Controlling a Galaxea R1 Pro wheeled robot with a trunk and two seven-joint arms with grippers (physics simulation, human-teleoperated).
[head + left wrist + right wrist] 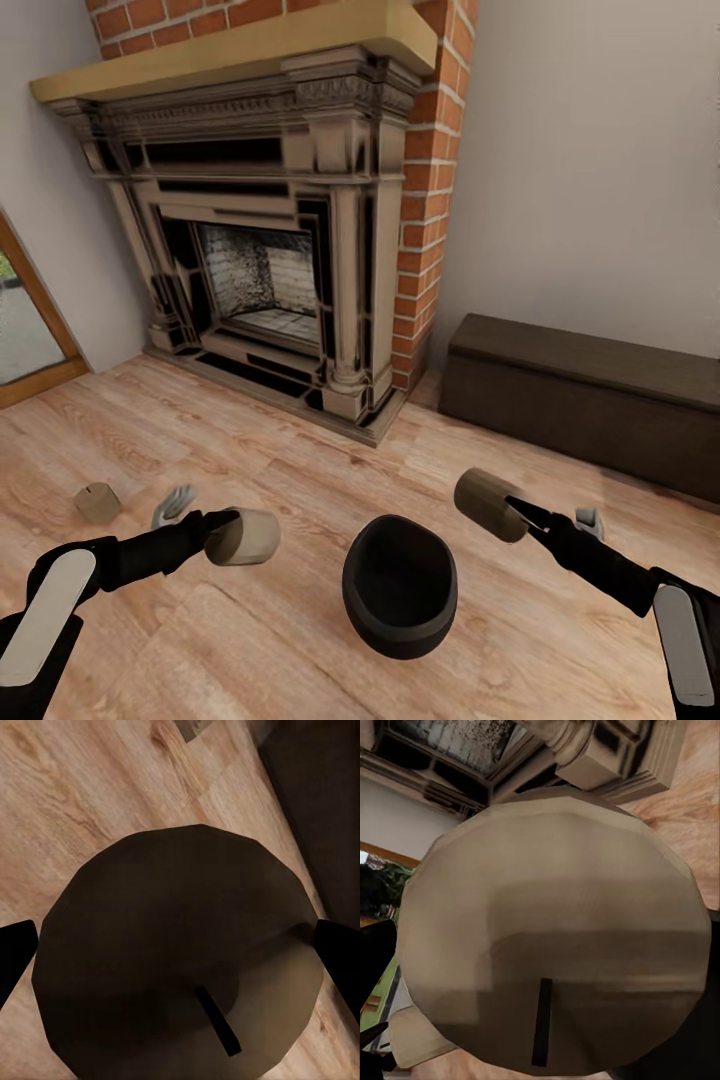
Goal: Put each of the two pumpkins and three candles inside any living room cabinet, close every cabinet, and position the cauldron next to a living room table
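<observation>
Left gripper (228,530) pinching one candle (245,537), right gripper (520,513) pinching another (488,505) — both lifted above the floor (300,640). Cauldron (400,585) between them (upright); third candle (97,502) lying far left; cabinet (590,395) shut.

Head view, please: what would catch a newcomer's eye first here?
Each gripper holds a beige candle above the wooden floor: the left gripper one candle, the right gripper another. Between them sits the black cauldron, with an ornate fireplace behind.
</observation>
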